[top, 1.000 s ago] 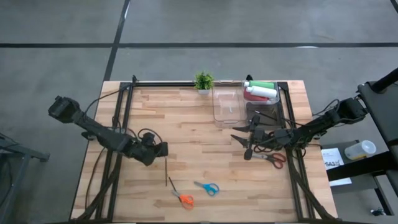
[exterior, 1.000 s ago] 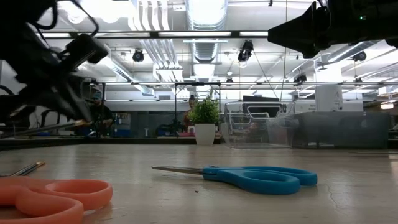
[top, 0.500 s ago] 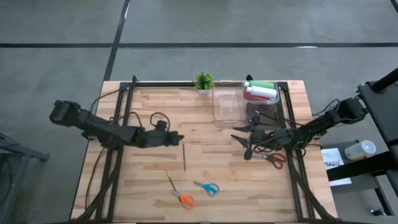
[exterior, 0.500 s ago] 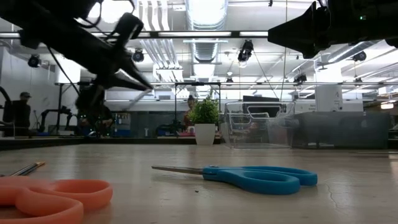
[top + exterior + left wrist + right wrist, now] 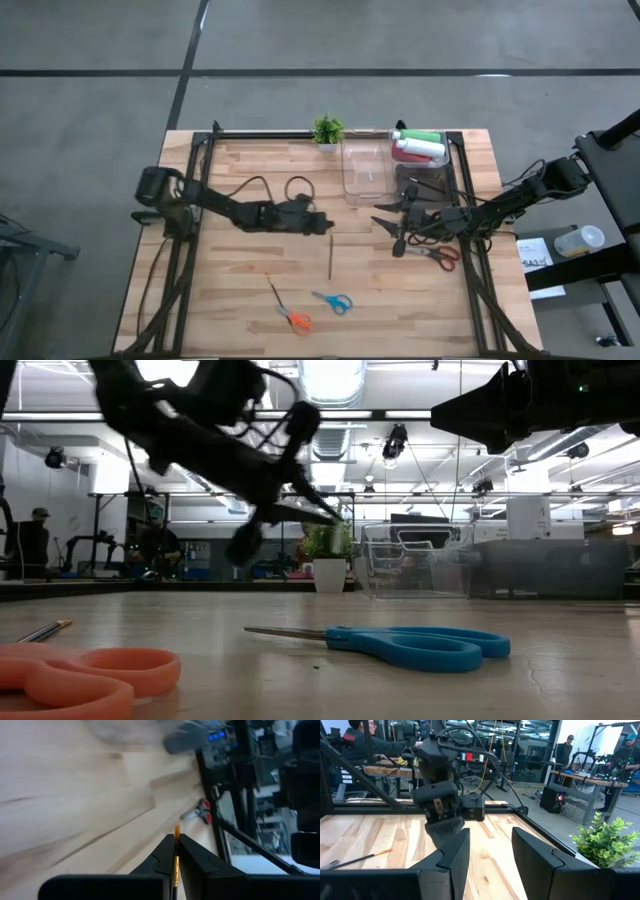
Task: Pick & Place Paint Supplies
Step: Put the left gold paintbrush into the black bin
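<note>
My left gripper [image 5: 327, 230] is over the middle of the table, shut on a thin dark brush [image 5: 331, 258] with an orange tip [image 5: 177, 829]. A second brush [image 5: 272, 290] lies flat on the table near the orange scissors. Green, red and white squeeze bottles [image 5: 418, 146] lie in a bin at the far right. My right gripper [image 5: 389, 233] waits open at the right, facing the left one, with nothing between its fingers [image 5: 455, 850]. My left gripper pinches the brush between its two fingers close to the orange-tipped end [image 5: 176, 862], which sticks out a little past them. The fingers come slanting down from the table's left and lie across the brush. Its long part [image 5: 331, 265] points toward the near edge, clear of the table.
A clear bin [image 5: 366, 172] stands beside the bottles, a small potted plant [image 5: 327, 130] at the far edge. Blue scissors [image 5: 333, 302] and orange scissors [image 5: 295, 320] lie near the front, red scissors [image 5: 440, 255] by my right gripper. Black frame rails [image 5: 190, 200] run along both sides.
My left gripper has swept from the table's left part toward the right edge to the middle, rolling its wrist and tipping as it went. It has stayed shut and carried the brush along, clear of the table, its long part still toward the near edge.
</note>
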Controlling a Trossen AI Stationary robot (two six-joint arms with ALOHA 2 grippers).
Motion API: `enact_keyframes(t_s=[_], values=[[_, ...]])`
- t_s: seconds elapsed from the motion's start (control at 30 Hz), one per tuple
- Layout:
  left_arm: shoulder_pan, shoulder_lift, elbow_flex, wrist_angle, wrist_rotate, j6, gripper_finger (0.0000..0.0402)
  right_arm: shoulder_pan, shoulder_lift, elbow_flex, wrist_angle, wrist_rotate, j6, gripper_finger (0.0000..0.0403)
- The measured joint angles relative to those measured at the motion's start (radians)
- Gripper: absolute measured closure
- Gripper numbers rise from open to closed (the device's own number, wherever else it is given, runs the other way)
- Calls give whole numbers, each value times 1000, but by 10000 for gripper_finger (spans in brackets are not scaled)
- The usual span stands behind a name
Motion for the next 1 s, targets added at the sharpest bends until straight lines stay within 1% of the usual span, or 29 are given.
enact_keyframes(t_s=[0.17, 0.3, 0.37, 0.43, 0.53, 0.6, 0.67, 0.73, 0.83, 0.93, 1.0], values=[[12, 99, 140, 1, 101, 105, 376, 0, 0, 0, 0, 0, 0, 261], [20, 141, 196, 0, 111, 107, 376, 0, 0, 0, 0, 0, 0, 261], [27, 162, 214, -4, 111, 73, 376, 0, 0, 0, 0, 0, 0, 261], [34, 175, 225, -9, 108, -3, 376, 0, 0, 0, 0, 0, 0, 261], [35, 201, 249, -30, 60, -112, 376, 0, 0, 0, -1, 0, 0, 261], [35, 226, 261, -47, 38, -116, 376, 0, 0, 0, -3, 0, 0, 261], [36, 248, 276, -57, 38, -93, 376, 0, 0, 0, -13, 0, 0, 261], [41, 265, 296, -100, 38, -85, 376, 0, 0, 0, -23, 0, 0, 261], [45, 284, 319, -180, 38, -120, 376, 0, 0, 0, -23, 0, 0, 261], [48, 301, 333, -227, 39, -189, 376, 0, 0, 0, -24, 0, 0, 261], [49, 309, 338, -225, 39, -216, 376, 0, 0, 0, -24, 0, 0, 261]])
